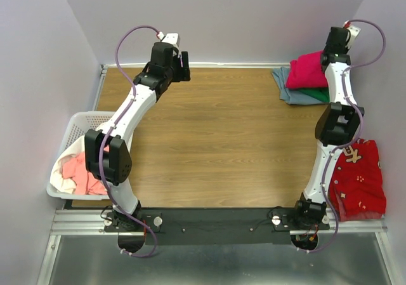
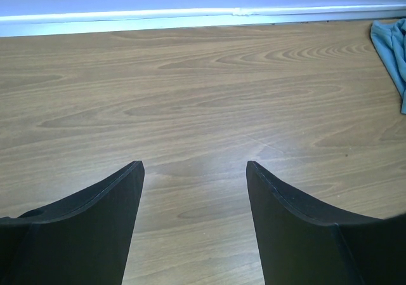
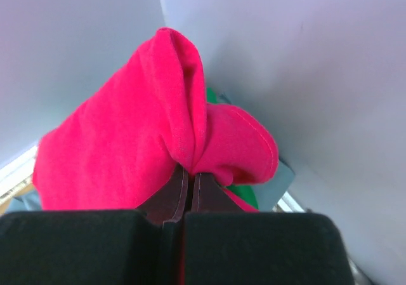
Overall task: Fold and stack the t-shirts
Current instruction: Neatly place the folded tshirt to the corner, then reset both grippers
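Note:
The crimson-pink t-shirt (image 1: 306,70) is bunched at the back right, over a green t-shirt (image 1: 315,95) and a grey-blue t-shirt (image 1: 285,89). My right gripper (image 1: 328,58) is shut on a fold of the crimson-pink t-shirt (image 3: 139,139) and holds it up near the corner of the walls; green cloth (image 3: 242,194) and grey-blue cloth (image 3: 279,183) show beneath. My left gripper (image 1: 183,66) is open and empty over bare wood at the back left (image 2: 195,171). A salmon-pink t-shirt (image 1: 85,174) and a white t-shirt (image 1: 60,180) lie in the basket.
A white lattice basket (image 1: 79,123) stands on the table at the front left. A red patterned cloth (image 1: 360,180) lies at the right edge. The grey-blue t-shirt's corner shows at the right of the left wrist view (image 2: 391,47). The back wall runs behind the table.

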Motion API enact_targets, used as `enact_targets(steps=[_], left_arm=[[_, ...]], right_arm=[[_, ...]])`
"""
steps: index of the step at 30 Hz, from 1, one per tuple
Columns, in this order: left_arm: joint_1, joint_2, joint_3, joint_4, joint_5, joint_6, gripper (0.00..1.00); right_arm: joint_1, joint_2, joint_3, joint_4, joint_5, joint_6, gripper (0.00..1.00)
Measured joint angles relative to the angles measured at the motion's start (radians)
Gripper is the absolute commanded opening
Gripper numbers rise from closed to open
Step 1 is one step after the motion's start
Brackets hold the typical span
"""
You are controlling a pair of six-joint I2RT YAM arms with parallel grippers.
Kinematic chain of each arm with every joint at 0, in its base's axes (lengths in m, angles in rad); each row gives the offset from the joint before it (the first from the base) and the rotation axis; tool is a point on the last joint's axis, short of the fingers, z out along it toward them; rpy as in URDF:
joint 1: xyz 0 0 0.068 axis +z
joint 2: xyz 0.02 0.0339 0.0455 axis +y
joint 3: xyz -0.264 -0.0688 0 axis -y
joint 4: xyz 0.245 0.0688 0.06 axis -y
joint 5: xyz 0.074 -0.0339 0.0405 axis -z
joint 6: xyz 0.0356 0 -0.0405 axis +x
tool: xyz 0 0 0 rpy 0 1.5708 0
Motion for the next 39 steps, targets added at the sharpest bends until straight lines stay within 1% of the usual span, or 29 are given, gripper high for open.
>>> enact_targets(steps=[2,3,4,6,9,14,19,25,29,32,36,39], left_arm=[[0.000,0.006,0.008,-0.001,0.002,0.000,0.75],[0.000,0.010,0.012,-0.001,0.004,0.000,0.75],[0.000,0.012,0.013,-0.001,0.005,0.000,0.75],[0.000,0.016,0.014,-0.002,0.008,0.000,0.75],[0.000,0.023,0.014,-0.003,0.013,0.000,0.75],[0.000,0.032,0.020,-0.006,0.019,0.000,0.75],[0.000,0.036,0.024,-0.006,0.022,0.000,0.75],[0.000,0.037,0.024,-0.005,0.023,0.002,0.76],[0.000,0.036,0.018,0.014,0.026,0.010,0.79],[0.000,0.033,-0.006,0.049,0.042,0.016,0.80],[0.000,0.027,-0.034,0.071,0.063,0.024,0.80],[0.000,0.025,-0.035,0.084,0.075,0.033,0.81]], right_arm=[[0.000,0.000,-0.021,0.002,0.003,0.007,0.01],[0.000,0.000,-0.051,0.008,0.003,0.016,0.07],[0.000,-0.001,-0.079,0.015,0.003,0.025,0.17],[0.001,0.002,-0.153,0.011,0.005,0.056,0.50],[0.000,0.033,-0.183,-0.020,0.017,0.084,0.66],[-0.004,0.079,-0.148,-0.085,0.038,0.108,0.67],[-0.004,0.069,-0.124,-0.109,0.057,0.127,0.64],[-0.003,0.036,-0.121,-0.118,0.045,0.142,0.64],[0.003,-0.027,-0.124,-0.120,0.014,0.146,0.64],[0.021,-0.117,-0.158,-0.116,-0.011,0.145,0.64],[0.080,-0.241,-0.221,-0.100,-0.045,0.142,0.65],[0.152,-0.332,-0.293,-0.084,-0.089,0.142,0.65]])
